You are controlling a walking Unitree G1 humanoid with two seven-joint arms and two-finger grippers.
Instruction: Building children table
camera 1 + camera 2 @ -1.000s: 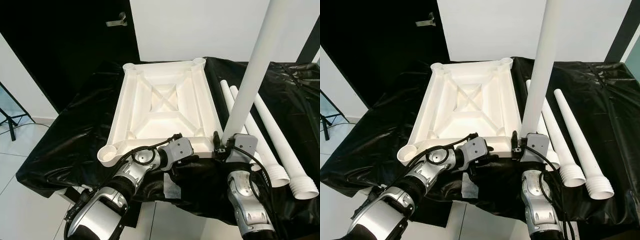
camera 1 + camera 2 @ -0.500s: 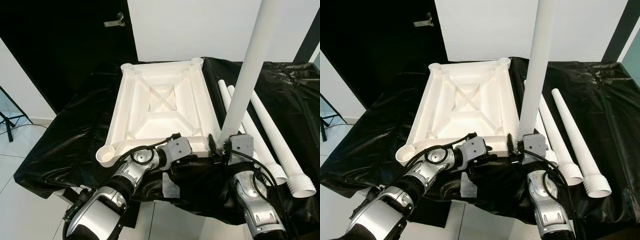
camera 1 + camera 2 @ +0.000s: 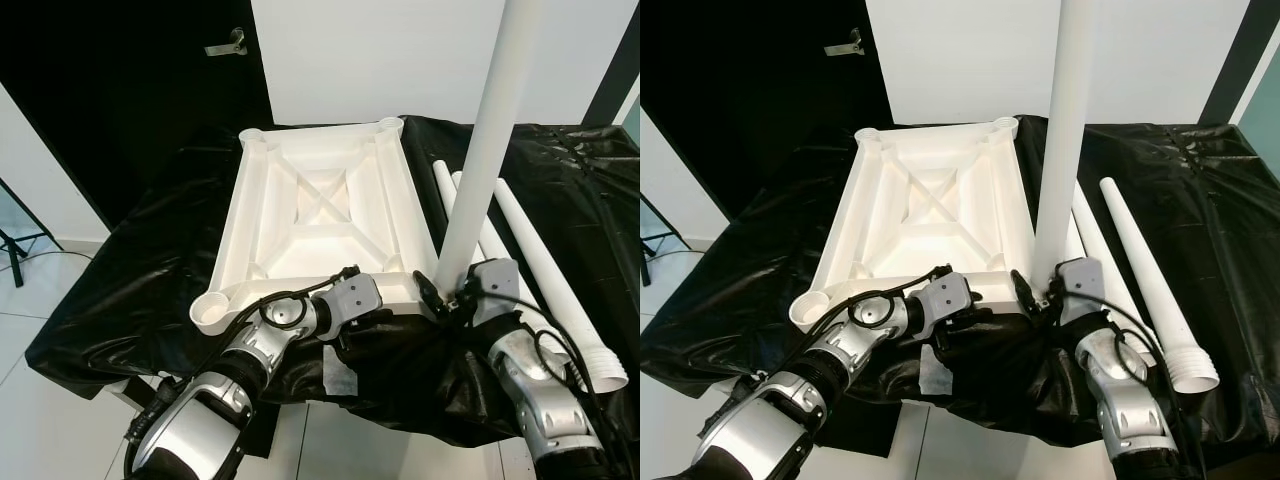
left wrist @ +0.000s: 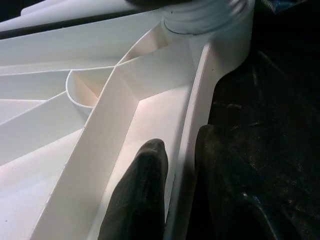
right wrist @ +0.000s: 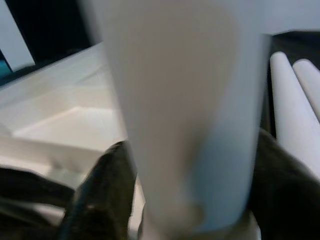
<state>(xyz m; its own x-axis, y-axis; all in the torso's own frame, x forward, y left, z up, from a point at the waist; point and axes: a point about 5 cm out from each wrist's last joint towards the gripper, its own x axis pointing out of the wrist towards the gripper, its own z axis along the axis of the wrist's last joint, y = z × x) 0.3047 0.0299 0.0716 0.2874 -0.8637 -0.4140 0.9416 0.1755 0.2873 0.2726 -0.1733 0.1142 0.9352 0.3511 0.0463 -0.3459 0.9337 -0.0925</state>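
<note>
Tabletop (image 3: 320, 215) lies upside down on the black plastic sheet (image 3: 130, 280), ribs and cross-brace facing up, round leg sockets at its corners. My left gripper (image 4: 172, 192) is pinched on the near rim of the tabletop, one finger inside the rim wall and one outside, closed tight against the thin plastic edge. My right gripper (image 5: 185, 200) has the upright leg (image 3: 490, 150) clasped low down, fingers (image 5: 107, 180) wrapped on either side of the tube just above its flared foot, and the foot sits at the near right corner socket (image 4: 205, 15). I cannot tell whether the threads are fully home. Three more spare legs (image 3: 550, 270) lie side by side on the sheet to my right, ribbed ends toward me. Judgement on handling: the leg looks like hollow moulded plastic, light and stiff, with a smooth glossy skin that could slip round in my fingers if I twist hard. Being tall and held only at the base, it will want to lever sideways, so the low hold near the socket is the right one. The tabletop is rigid along its ribs but the rim is thin, so gripping at the rim is fine for steadying, not for lifting. The sheet beneath looks slick, so the top may slide.
</note>
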